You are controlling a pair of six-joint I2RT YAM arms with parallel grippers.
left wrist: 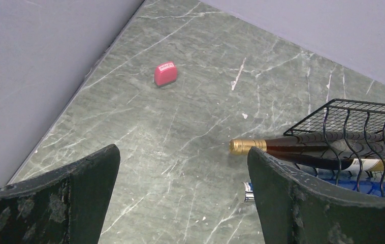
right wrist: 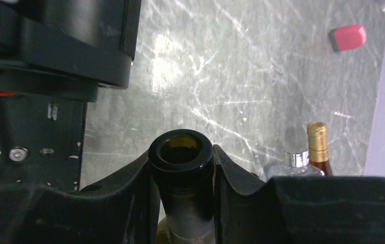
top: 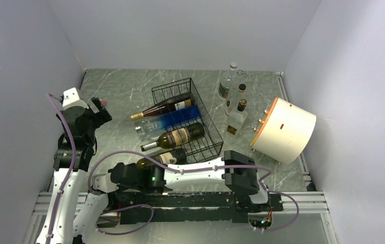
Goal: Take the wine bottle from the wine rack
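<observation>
Table (top: 119,91), grey-green marble, carries everything. A white drum (top: 284,129) w/ an orange rim lies tipped on its side at the right edge. The wine rack (top: 206,122), black wire, sits mid-table, its long axis running from far to near at a slight angle. R arm (top: 200,168) stretches leftwards along the near edge. L arm (top: 73,147) stands up at the left edge. Four bottles lie crosswise at the rack, necks poking out its left side. At the far end is a dark bottle w/ gold foil (top: 162,108), next a blue bottle (top: 178,118), then a dark labelled bottle (top: 178,137). At the near end is the wine bottle (top: 167,156). The arm hides part of it, so can't tell if its body rests in a cradle. R claw (right wrist: 181,170) is closed on that bottle's neck just under the lip, and the mouth is uncorked & faces the wrist cam. L claw (left wrist: 183,150) hangs above the table near the left edge, fingers spread wide w/ nothing btwn them. Four clear bottles (top: 236,119) stand upright, close together, btwn the rack & the drum, towards the far right corner. A small pink block (left wrist: 165,73) lies near the left edge, well apart from the rack.
</observation>
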